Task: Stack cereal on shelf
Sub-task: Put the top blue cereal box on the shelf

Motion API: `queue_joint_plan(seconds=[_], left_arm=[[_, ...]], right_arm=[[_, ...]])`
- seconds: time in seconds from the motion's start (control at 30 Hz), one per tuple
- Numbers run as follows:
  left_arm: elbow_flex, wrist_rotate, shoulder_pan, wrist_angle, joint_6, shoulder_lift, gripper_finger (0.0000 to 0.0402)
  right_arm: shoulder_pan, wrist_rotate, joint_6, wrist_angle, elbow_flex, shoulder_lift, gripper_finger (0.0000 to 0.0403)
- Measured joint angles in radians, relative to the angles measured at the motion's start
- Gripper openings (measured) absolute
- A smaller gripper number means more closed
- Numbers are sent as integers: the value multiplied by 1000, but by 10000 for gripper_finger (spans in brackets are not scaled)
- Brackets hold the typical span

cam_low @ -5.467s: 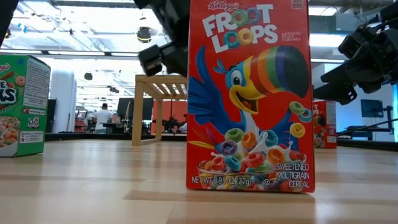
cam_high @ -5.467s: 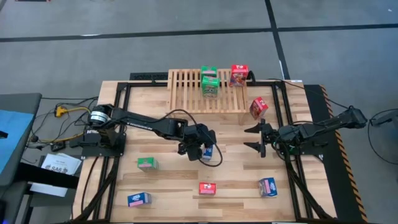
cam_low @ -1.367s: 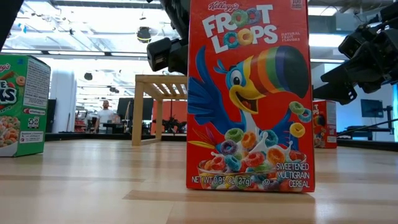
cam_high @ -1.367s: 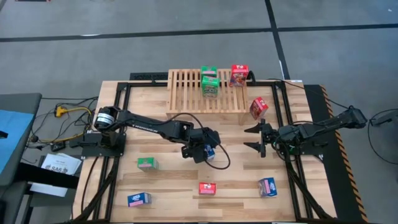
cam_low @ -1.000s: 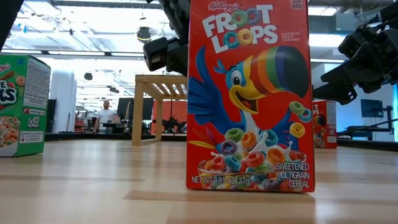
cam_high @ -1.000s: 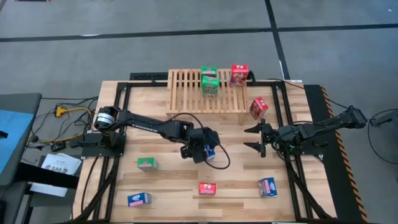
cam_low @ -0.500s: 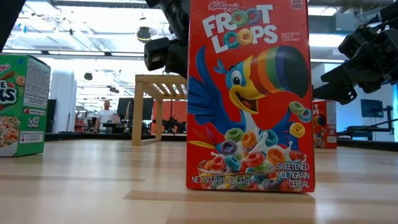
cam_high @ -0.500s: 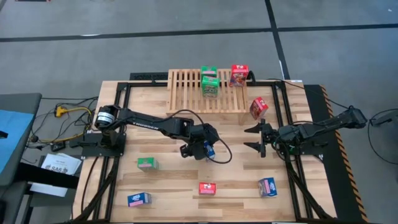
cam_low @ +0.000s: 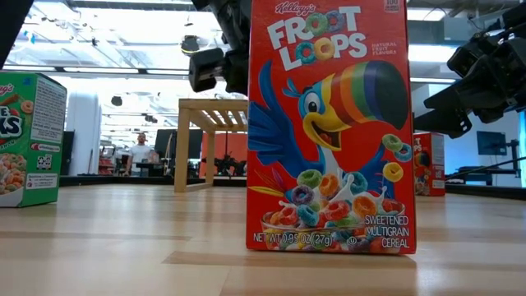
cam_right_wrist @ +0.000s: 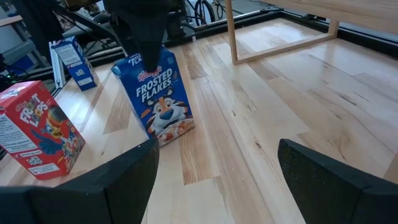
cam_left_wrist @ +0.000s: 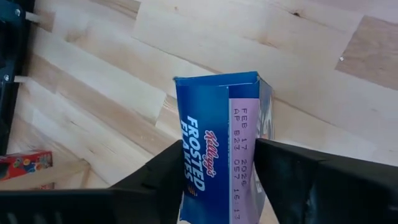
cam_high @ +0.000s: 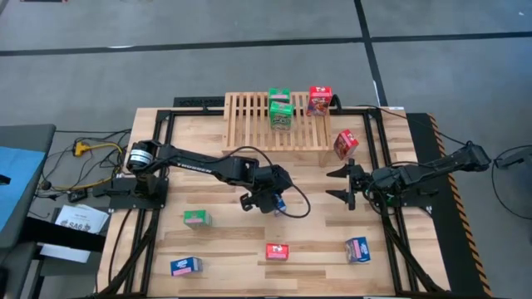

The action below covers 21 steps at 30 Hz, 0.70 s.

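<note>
A blue cereal box (cam_high: 281, 203) stands on the table in front of the shelf (cam_high: 249, 124), a light-wood slatted rack at the far edge. My left gripper (cam_high: 273, 201) is shut on this box (cam_right_wrist: 158, 99) from above. Green cereal boxes (cam_high: 280, 110) and a red one (cam_high: 319, 100) stand on the shelf. My right gripper (cam_high: 339, 184) waits open at the table's right, level, pointing toward the blue box, nothing between its fingers (cam_right_wrist: 124, 180). My left gripper pinches the blue box's top end (cam_left_wrist: 217, 124) between its two fingers, which stand on either side of it (cam_left_wrist: 171, 171). The right wrist view shows one finger on the printed front face, just under the top edge (cam_right_wrist: 155, 78). The fingers slant down from above. The box's bottom rests on the table.
Loose boxes on the table: red (cam_high: 346, 143) right of the shelf, green (cam_high: 196, 218), red (cam_high: 277, 252), blue (cam_high: 185, 266) and blue (cam_high: 358, 249) toward the near edge. The near red box (cam_low: 329, 123) fills the low view. Bare wood lies between the blue box and the shelf.
My left gripper has rolled a little about its own line over the blue box and has stayed in place. The box stands where it was.
</note>
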Motion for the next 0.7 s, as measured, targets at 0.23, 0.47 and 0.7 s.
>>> queue_joint_plan(seconds=[0.23, 0.47, 0.7], left_arm=[[59, -32, -19, -133, -102, -4, 157], [311, -110, -37, -480, -284, -4, 156], [640, -205, -22, -818, -395, -5, 156]], right_arm=[[0, 0, 2, 0, 0, 0, 354], [0, 0, 3, 0, 0, 0, 354], [0, 0, 3, 0, 0, 0, 354]])
